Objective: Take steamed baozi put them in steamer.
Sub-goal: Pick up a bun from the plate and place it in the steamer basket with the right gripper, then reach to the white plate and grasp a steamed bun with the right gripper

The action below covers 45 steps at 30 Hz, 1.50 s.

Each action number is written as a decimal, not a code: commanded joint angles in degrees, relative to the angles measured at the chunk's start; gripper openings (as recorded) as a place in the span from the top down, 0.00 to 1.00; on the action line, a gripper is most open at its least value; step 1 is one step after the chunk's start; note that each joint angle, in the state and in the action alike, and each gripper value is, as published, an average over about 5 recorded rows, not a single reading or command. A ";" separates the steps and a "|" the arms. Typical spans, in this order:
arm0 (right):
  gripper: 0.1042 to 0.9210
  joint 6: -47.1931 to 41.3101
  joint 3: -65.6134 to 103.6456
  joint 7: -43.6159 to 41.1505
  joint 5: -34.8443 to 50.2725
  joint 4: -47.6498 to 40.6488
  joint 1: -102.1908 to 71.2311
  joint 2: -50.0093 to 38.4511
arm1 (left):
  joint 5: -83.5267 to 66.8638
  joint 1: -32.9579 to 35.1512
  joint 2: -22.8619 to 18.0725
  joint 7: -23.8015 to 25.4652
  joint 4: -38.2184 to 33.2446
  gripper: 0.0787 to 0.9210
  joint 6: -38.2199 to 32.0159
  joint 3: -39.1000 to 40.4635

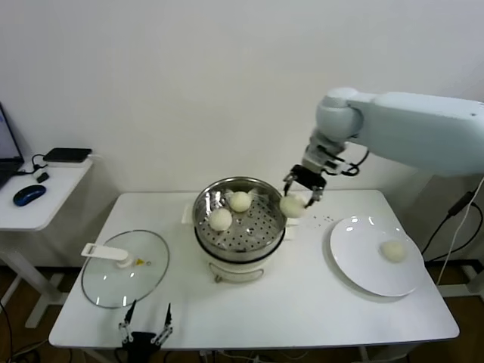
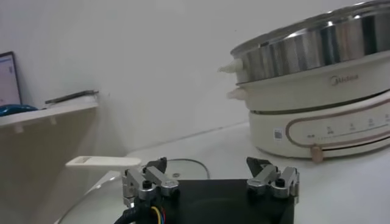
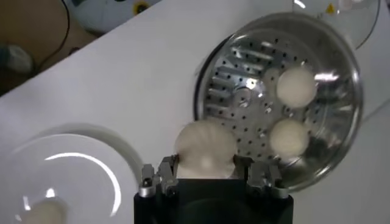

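The steel steamer [image 1: 253,189] stands on its white pot base at the table's middle, with two baozi [image 1: 240,201] [image 1: 220,219] inside. My right gripper [image 1: 296,198] is shut on a third baozi [image 1: 291,206] and holds it in the air just beyond the steamer's right rim. In the right wrist view this baozi [image 3: 204,149] sits between the fingers, beside the steamer [image 3: 341,134]. A fourth baozi [image 1: 392,251] lies on the white plate [image 1: 355,261]. My left gripper [image 1: 145,324] is open and empty, parked low at the table's front left; the left wrist view shows it [image 2: 208,173] facing the steamer [image 2: 311,52].
A glass lid [image 1: 125,268] with a white handle lies flat on the table left of the steamer. A side desk [image 1: 45,198] with a blue mouse [image 1: 29,195] stands at the far left. A wall runs behind the table.
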 commanded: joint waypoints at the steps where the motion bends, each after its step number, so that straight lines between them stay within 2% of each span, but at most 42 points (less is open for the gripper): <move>1: 0.36 1.41 4.55 3.29 -4.21 -2.95 -7.08 13.96 | -0.14 -0.08 0.02 -0.02 0.16 0.12 -0.09 -0.54; 16: 0.36 2.97 5.14 4.12 -7.98 -16.27 -19.65 20.13 | -0.21 0.09 -0.08 -0.02 0.18 0.12 -0.11 -1.14; 24: 0.36 3.16 4.40 3.47 -6.36 -17.69 -19.09 20.27 | -0.21 -0.10 -0.14 0.05 0.18 0.12 -0.05 -1.41; 27: 0.32 2.46 3.90 3.88 -4.12 -17.49 -18.26 19.95 | -0.19 -0.14 -0.19 0.10 0.07 0.12 -0.01 -1.33; 30: 0.23 1.68 3.82 4.45 -1.08 -17.48 -16.79 19.35 | -0.17 -0.13 -0.21 0.14 -0.06 0.12 -0.02 -1.24; 35: 0.13 0.77 1.39 1.14 8.52 -16.30 -7.80 15.70 | -0.17 0.17 -0.04 0.15 -0.30 0.12 -0.01 -1.30; 41: 0.12 -2.64 -9.65 -7.95 16.81 -14.22 3.34 5.92 | -0.16 0.54 0.21 0.16 -0.64 0.12 -0.03 -1.18; 45: 0.12 -5.78 -16.25 -9.37 17.41 -12.32 6.40 -1.93 | -0.16 0.35 0.23 0.21 -0.72 0.12 0.09 -0.94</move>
